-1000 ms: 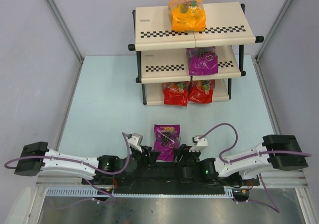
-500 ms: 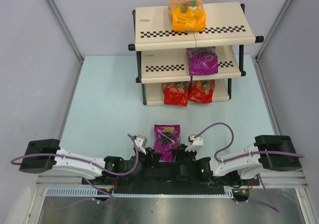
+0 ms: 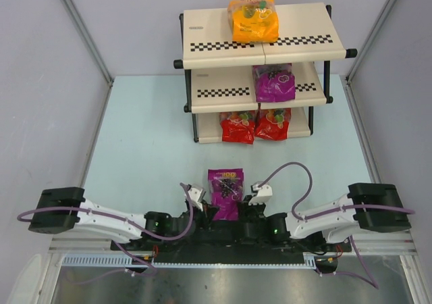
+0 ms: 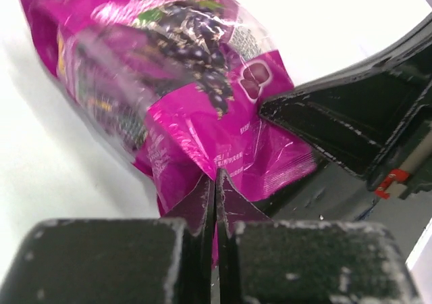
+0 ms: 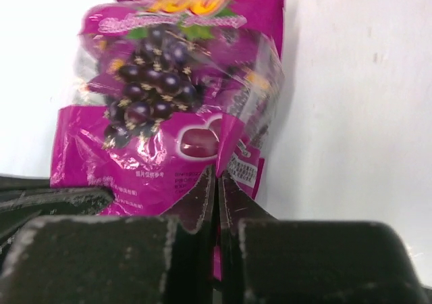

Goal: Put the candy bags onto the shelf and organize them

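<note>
Pinches the purple bag [image 3: 226, 192] by its near bottom edge from both sides, with the left gripper [image 3: 204, 213] at one corner and the right gripper [image 3: 246, 211] at the other. Shuts each pair of fingers down to a thin slit with purple film caught in it, plain in both wrist views. Seems meant to share the load and keep the slack, glossy pouch flat and face up, rather than folding or swinging from one corner. Leaves the rest of the pouch lying on the table [image 3: 148, 135], just ahead of the arm bases and well apart from the shelf [image 3: 202, 44].

Points to the middle board as the likely spot: holds a second purple bag [image 3: 273, 82] there on the right, with room to its left. Sorts by colour, judging from the rest: the orange bag [image 3: 253, 20] alone on top, the left red bag [image 3: 237, 127] and the right red bag [image 3: 273, 123] side by side on the bottom.

Reads "100" in yellow-orange across the top of the held pouch, above a picture of dark grapes or berries. Carries a small white label of fine print near the bottom corner, too small to read.
</note>
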Tool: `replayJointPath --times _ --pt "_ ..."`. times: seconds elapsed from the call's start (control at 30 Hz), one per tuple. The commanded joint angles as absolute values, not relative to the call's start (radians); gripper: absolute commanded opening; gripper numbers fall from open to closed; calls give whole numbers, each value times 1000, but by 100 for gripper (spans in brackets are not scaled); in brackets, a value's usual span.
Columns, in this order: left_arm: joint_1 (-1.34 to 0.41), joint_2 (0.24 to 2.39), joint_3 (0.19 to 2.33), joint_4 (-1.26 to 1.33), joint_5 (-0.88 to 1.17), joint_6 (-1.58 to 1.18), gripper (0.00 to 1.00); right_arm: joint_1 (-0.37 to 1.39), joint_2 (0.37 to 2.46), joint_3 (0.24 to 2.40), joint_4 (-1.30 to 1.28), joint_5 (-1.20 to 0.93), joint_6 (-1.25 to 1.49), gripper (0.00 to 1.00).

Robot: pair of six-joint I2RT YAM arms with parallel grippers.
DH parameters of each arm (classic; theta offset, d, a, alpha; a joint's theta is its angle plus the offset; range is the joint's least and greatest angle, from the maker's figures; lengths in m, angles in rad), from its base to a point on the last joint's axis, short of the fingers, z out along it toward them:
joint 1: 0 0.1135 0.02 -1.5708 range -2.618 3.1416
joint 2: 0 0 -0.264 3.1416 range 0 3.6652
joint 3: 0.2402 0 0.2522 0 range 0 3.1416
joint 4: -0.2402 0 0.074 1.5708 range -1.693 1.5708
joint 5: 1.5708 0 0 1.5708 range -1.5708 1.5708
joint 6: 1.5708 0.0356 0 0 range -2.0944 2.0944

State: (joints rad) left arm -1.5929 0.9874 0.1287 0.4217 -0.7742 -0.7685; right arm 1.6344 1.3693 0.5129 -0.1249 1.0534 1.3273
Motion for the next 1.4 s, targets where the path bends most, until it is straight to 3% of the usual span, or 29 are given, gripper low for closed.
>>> replayJointPath --times 0.0,0.2,0.4,0.63,1.37 --pt "-1601 950 274 440 -805 -623 0 1623 1221 541 48 1152 992 0" --pt "-1588 905 397 388 -864 -451 0 1554 920 540 191 1097 555 0" --pt "-1445 836 442 425 -787 -310 0 1447 787 546 304 957 284 0" --pt "-1221 848 509 453 -638 -190 0 1261 817 571 403 760 209 0" --pt "-824 1107 819 555 -307 -97 0 710 1093 840 538 232 230 0"
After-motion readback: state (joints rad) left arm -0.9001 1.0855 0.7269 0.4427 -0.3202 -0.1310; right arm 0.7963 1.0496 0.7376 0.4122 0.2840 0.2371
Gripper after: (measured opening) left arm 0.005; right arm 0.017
